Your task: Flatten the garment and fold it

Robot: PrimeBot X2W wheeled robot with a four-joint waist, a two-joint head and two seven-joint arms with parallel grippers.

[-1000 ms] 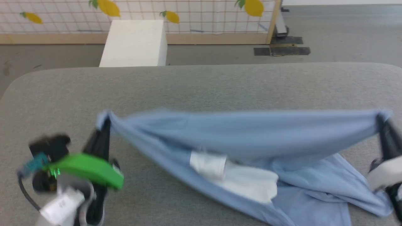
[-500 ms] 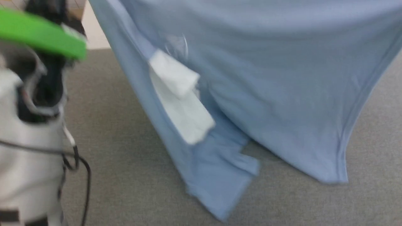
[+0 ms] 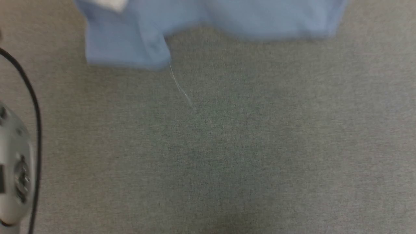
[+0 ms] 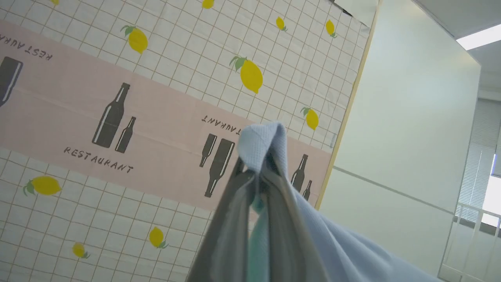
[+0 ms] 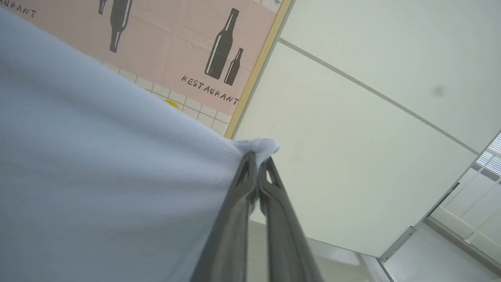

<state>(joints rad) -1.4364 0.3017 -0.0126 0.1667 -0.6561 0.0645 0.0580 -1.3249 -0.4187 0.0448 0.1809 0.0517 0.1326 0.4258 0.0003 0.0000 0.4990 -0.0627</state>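
Grey tabletop [image 3: 208,156] lies under one sky-blue shirt [image 3: 227,19] hanging above it. The left gripper [image 4: 256,176] has its fingers clamped on one bunched corner, and the right gripper [image 5: 258,158] pinches another. Two grippers, one shirt. The knit looks light, soft and floppy, best held by its corners.
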